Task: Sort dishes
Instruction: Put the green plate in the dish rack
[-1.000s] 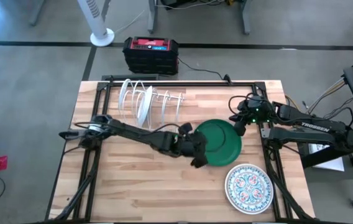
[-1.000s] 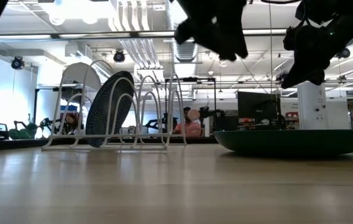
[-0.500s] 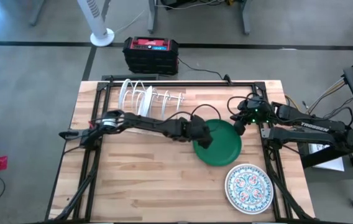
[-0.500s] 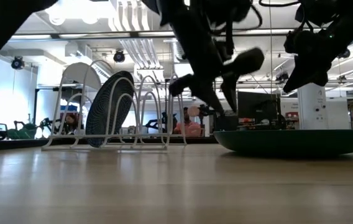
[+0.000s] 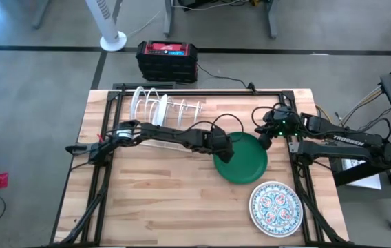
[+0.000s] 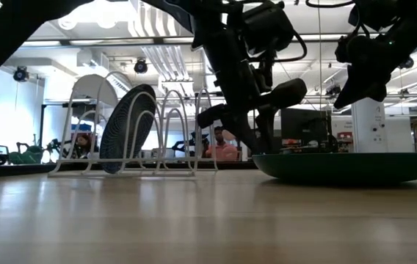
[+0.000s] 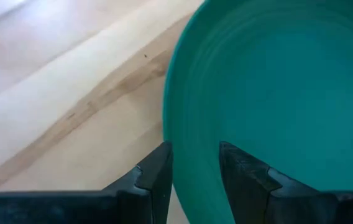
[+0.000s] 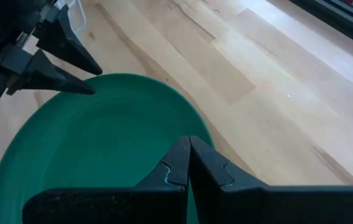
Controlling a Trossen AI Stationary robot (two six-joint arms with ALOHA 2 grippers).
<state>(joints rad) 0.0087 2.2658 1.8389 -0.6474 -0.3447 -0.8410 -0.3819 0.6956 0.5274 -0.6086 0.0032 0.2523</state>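
Left gripper (image 7: 193, 171) straddled the green plate (image 5: 244, 158) rim, fingers part-open, nothing gripped. Right gripper (image 8: 189, 163) hovered shut, empty. Best seat deeper over the rim before closing.

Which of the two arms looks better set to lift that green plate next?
The left. Its tool stands open with one finger on each side of the green plate's rim. The right tool hangs shut above the plate's far edge, gripping nothing.
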